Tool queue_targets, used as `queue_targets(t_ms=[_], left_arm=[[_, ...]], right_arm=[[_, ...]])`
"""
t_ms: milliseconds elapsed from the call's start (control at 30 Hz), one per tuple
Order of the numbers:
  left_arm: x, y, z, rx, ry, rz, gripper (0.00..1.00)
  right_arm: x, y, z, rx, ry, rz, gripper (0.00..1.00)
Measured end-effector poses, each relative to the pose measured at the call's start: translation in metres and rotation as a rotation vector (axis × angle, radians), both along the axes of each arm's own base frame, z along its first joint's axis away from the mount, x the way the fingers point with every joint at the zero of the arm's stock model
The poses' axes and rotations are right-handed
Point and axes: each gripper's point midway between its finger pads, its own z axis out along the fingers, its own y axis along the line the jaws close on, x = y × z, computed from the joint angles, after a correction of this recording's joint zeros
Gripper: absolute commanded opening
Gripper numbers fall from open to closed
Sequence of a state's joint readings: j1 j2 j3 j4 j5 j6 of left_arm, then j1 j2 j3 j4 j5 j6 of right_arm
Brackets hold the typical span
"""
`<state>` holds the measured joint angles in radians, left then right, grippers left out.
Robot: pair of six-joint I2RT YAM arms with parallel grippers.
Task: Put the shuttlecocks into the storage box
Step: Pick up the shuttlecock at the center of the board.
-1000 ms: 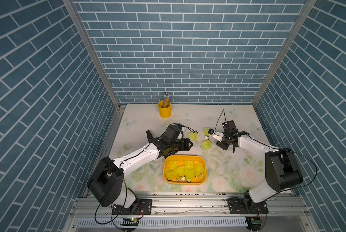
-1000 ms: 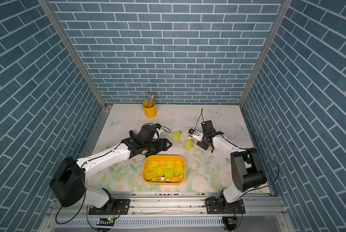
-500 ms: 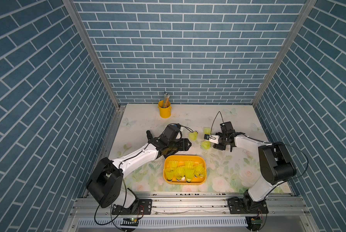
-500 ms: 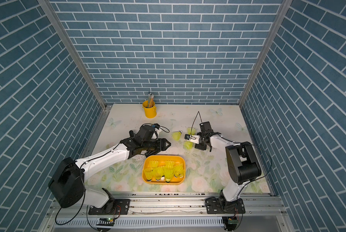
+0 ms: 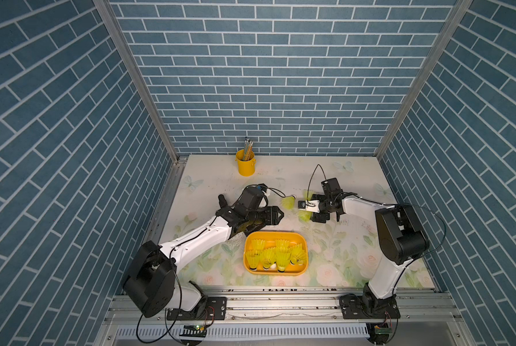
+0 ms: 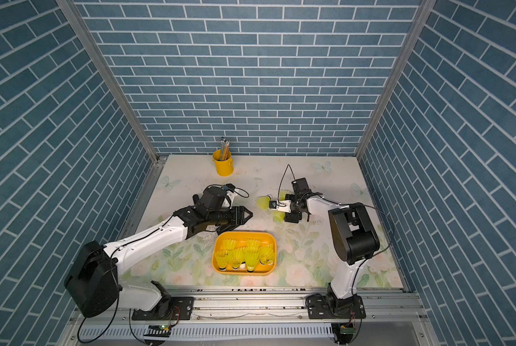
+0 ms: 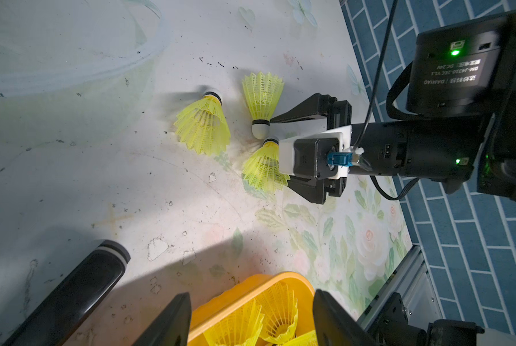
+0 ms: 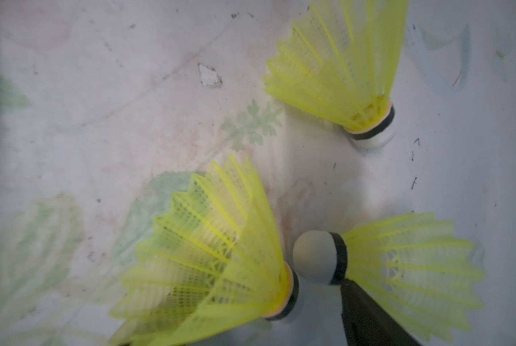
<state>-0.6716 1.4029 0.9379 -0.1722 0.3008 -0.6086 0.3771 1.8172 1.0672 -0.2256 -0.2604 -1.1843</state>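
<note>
White right arm (image 5: 361,206) stretched low, fingers (image 7: 304,109) straddling one shuttlecock (image 7: 261,167)

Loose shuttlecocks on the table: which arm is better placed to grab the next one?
Right. The right claw, open, sits at the three loose shuttlecocks; the left claw hovers by the storage box, farther from them.

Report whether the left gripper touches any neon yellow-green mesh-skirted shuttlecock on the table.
Apart. Left wrist view: bare table lies between the left gripper and the three loose shuttlecocks.
</note>
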Motion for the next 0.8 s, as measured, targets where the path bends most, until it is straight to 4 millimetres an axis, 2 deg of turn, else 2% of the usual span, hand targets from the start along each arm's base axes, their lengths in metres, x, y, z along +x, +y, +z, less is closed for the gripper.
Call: queue_targets(t_ms=[67,133,367,800], left_arm=[[-0.001,0.002,-0.003,0.005,0.007,0.001,0.7],[-0.002,0.003,-0.006,0.008,0.012,0.003,0.7],[-0.002,0.007,-0.008,0.011,0.019,0.009,0.7],[-0.005,0.009,-0.007,0.007,0.017,0.008,0.7]], right_arm=[[0.0,0.003,-0.001,0.002,0.012,0.011,0.68],[0.005,0.007,-0.001,0.005,0.018,0.018,0.65],[0.009,0.015,0.003,0.021,0.066,0.012,0.62],[-0.002,0.008,0.001,0.037,0.133,-0.103,0.59]])
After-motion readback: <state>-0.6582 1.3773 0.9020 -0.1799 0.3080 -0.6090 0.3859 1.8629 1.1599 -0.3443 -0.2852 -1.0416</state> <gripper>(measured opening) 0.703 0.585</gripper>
